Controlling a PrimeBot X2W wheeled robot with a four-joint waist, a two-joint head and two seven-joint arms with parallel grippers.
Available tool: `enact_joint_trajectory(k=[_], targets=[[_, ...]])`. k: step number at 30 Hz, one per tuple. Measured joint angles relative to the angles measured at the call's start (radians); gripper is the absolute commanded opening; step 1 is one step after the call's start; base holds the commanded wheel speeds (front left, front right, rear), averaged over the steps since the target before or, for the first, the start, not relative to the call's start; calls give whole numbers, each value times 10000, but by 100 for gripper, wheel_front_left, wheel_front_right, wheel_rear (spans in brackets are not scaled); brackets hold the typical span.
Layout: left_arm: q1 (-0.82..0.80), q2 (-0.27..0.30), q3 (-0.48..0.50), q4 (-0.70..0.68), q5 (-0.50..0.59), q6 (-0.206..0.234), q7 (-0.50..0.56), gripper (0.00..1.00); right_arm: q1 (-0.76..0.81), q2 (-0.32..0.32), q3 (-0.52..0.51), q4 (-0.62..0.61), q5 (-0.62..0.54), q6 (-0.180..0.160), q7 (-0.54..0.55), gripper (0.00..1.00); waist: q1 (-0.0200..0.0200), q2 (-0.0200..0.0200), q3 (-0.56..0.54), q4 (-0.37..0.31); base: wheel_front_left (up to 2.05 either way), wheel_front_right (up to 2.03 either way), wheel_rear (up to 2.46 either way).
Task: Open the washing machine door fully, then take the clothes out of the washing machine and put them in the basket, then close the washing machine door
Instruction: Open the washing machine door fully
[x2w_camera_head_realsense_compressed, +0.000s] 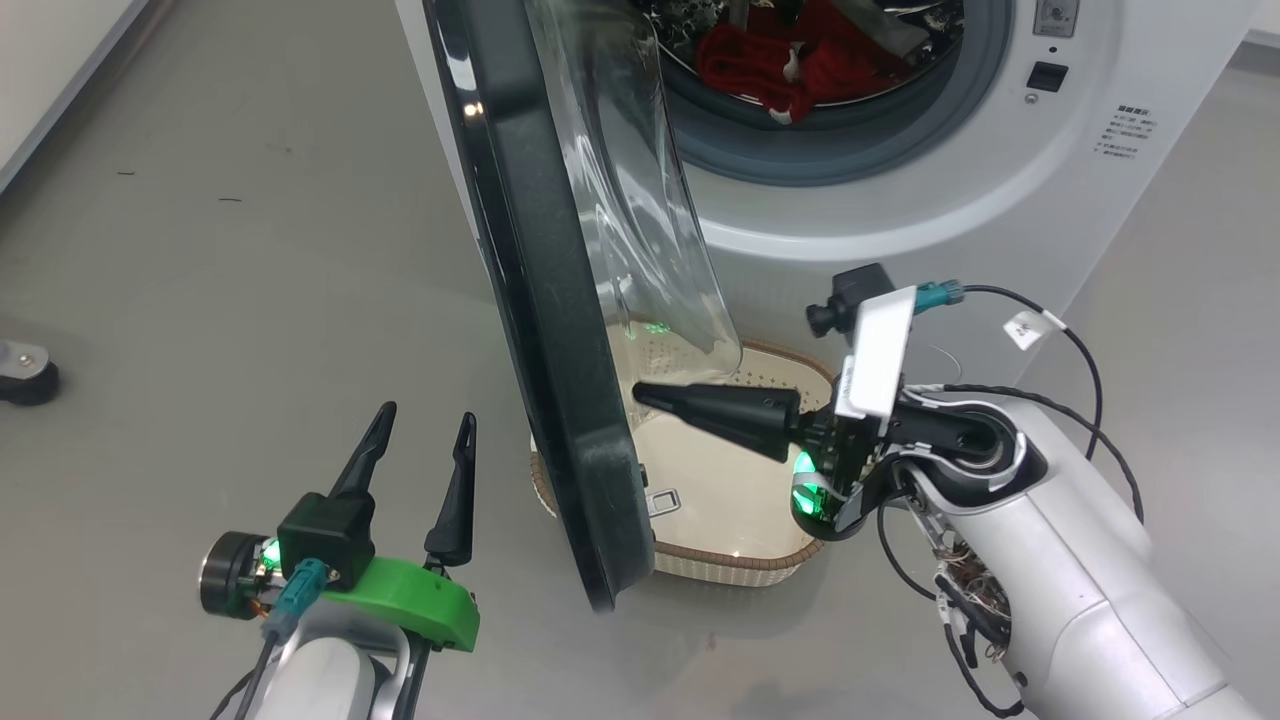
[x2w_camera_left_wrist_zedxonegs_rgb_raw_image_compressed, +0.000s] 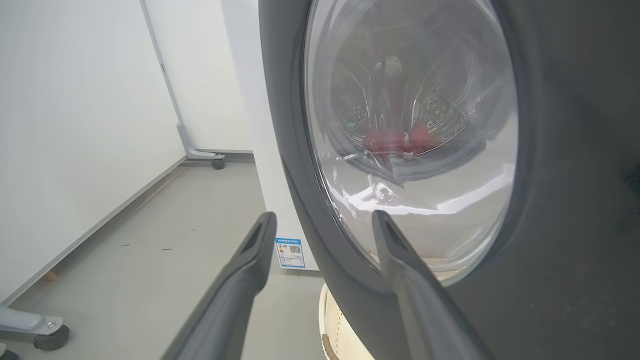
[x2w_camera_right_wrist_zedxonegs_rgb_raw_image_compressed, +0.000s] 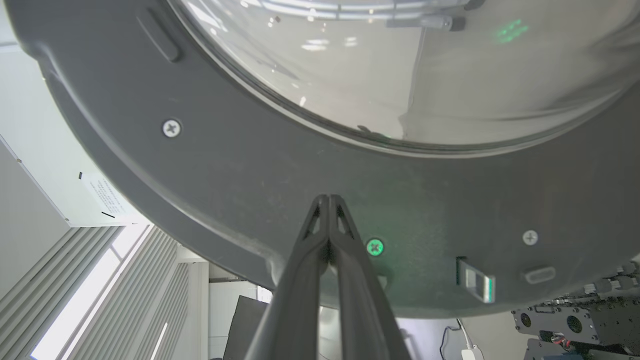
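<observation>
Head view shows the washing machine door (x2w_camera_head_realsense_compressed: 560, 330) part-open, right gripper (x2w_camera_head_realsense_compressed: 645, 393) pinched shut against its inner rim, left gripper (x2w_camera_head_realsense_compressed: 428, 412) wide (idle) at 7 o'clock, clothes (x2w_camera_head_realsense_compressed: 780, 60) inside at 12 o'clock, basket (x2w_camera_head_realsense_compressed: 740, 565) empty.

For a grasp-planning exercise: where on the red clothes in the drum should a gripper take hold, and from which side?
Probably a raised fold atop the clothes, reached from the front through the washing machine mouth: they lie bunched low in the drum.
</observation>
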Motion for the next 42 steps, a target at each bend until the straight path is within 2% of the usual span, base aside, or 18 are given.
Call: enact_joint_trajectory(k=[14,16,17,24,35,36,42], targets=[[66,0,100,-82,0,75,0,100,972,-67,-2165,-1350,123,0,-1768,0,0,0,88,-266,0,0,0],[86,0,100,-84,0,75,0,100,1212,-155,-2393,-1499,12,0,-2034,49,0,0,93,-308,0,0,0],[96,0,113,-88,0,86,0,100,1329,-230,-2441,-1534,-182,0,-2211,100,0,0,93,-329,0,0,0],[105,4,142,-123,0,132,0,100,2108,-759,-2826,-1628,-1829,0,-3710,100,0,0,123,-522,0,0,0],[106,6,127,-71,0,132,0,100,3055,-1639,-2740,-1233,-5235,2,-6449,100,0,0,33,-615,0,0,0],[106,6,127,-71,0,132,0,100,3055,-1639,-2740,-1233,-5235,2,-6449,100,0,0,33,-615,0,0,0],[113,6,86,-46,0,132,0,100,3269,-2487,-2416,-980,-8172,-13,-8454,100,0,0,-53,-640,0,0,0]])
